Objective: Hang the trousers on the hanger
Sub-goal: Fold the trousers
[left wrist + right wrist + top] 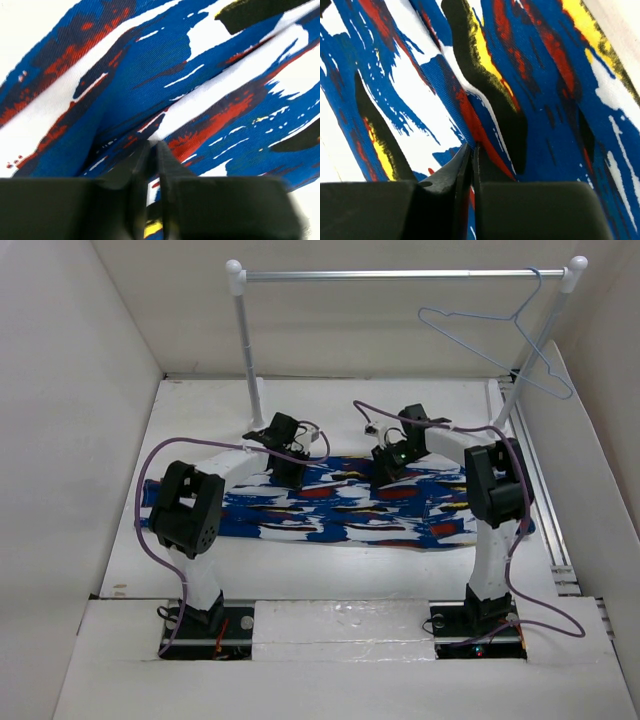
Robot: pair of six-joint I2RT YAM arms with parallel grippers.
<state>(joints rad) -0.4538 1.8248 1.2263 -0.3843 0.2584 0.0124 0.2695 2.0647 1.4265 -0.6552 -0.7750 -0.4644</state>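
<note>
Top external view: the counter (200, 430) carried the trousers (340, 502), spread flat from left to right. The left arm (190, 505) and right arm (495, 480) reached forward, elbows raised and wrists pitched down onto the cloth's far edge. The left end effector (152, 145) pinched a raised fold of trousers, fingers nearly together. The right end effector (471, 146) gripped another fold likewise. The hanger (518, 318) hung from the right end of the rail (400, 275), well apart from the trousers.

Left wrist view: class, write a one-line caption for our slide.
Left gripper pinches a raised fold of the blue, white and red printed trousers.
</note>
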